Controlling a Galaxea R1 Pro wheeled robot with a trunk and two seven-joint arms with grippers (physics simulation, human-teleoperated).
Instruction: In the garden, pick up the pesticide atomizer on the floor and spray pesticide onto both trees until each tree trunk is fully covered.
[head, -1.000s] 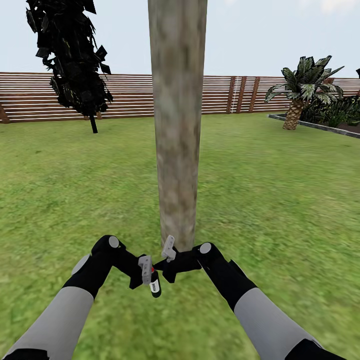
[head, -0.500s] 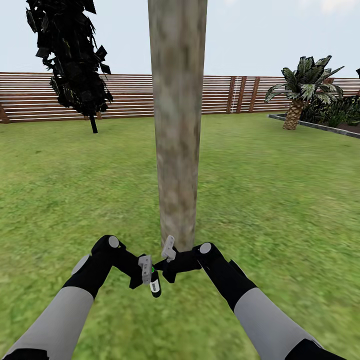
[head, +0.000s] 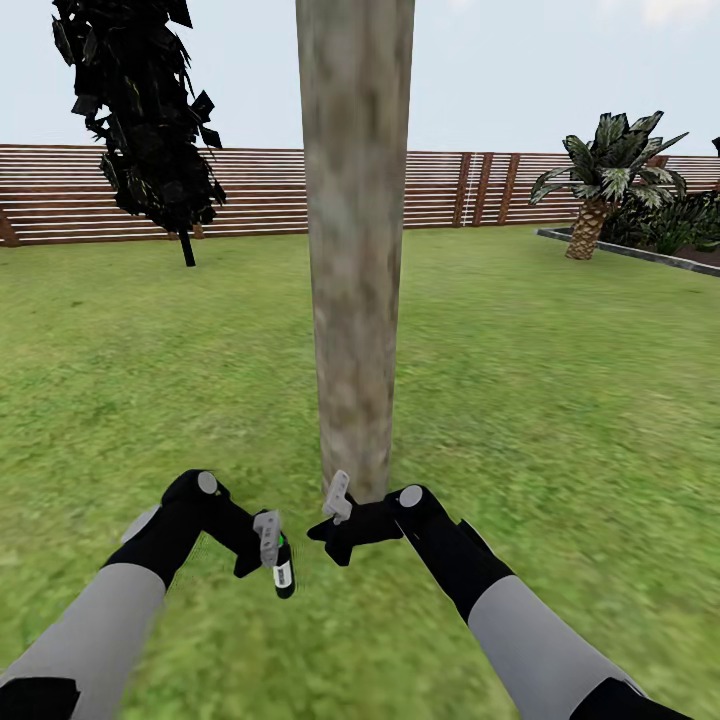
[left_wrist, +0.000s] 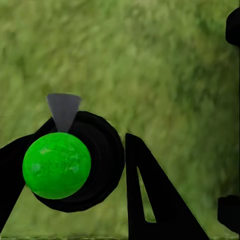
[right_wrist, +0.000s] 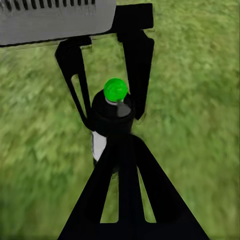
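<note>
a green lawn (head: 560, 400) backed by a brown slat fence (head: 250, 190), with a thick mottled tree trunk (head: 355, 250) cut off at the top of the head view.

the pesticide atomizer (head: 283, 570) is pinched upright in the left gripper (head: 270, 545), low over the grass and left of the trunk's base; its green-topped head (left_wrist: 56, 165) is seen end-on between dark fingers, the black body showing below the gripper. whether the right gripper (head: 335, 505), just before the trunk's base, is spread or pressed together cannot be told.

No legible text, labels, brands, numbers or signs; white mark on pesticide atomizer (head: 284, 575) unreadable.
</note>
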